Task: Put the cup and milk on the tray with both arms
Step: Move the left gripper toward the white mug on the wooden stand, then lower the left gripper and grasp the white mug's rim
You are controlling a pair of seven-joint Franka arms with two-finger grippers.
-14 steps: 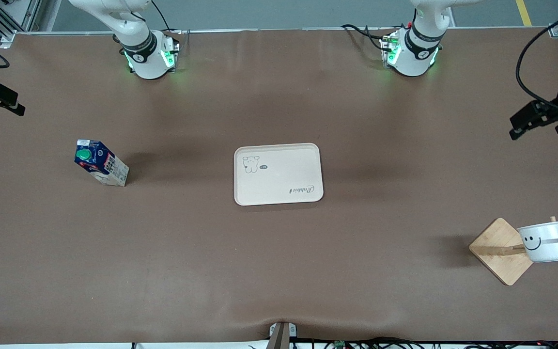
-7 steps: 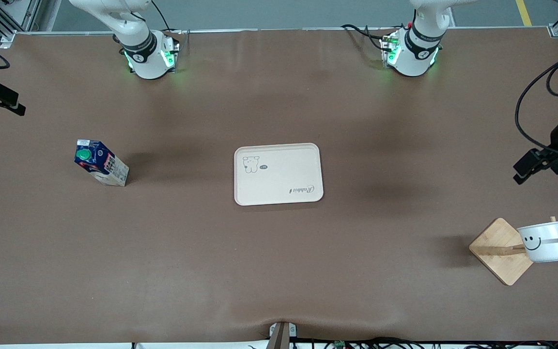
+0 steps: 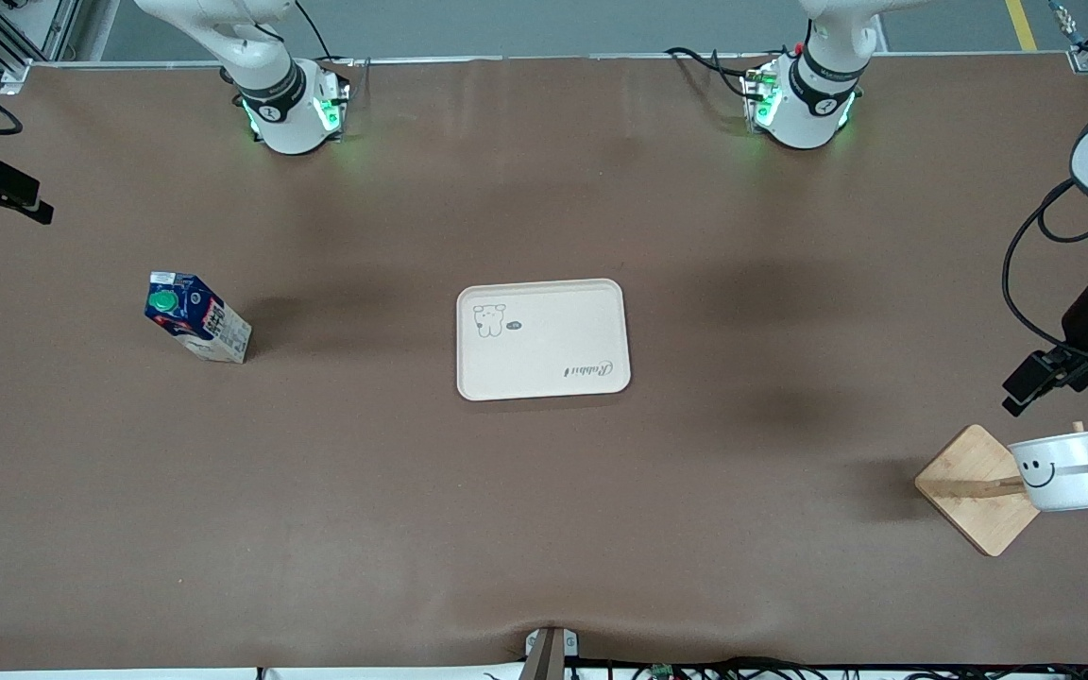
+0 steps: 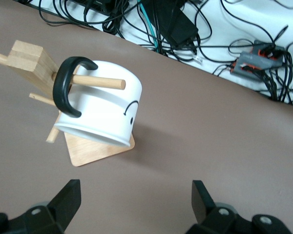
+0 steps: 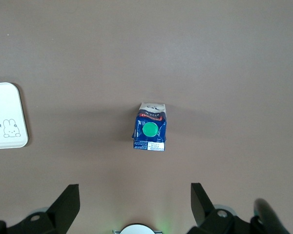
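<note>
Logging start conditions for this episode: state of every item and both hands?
cup: hung by its handle on a peg of the wooden stand, tipped on its side, not held.
milk: upright on the table, green cap on, not held.
tray: flat on the table, nothing on it.
left hand: open, holding nothing, in the air close to the cup.
right hand: open, holding nothing, high over the milk.
</note>
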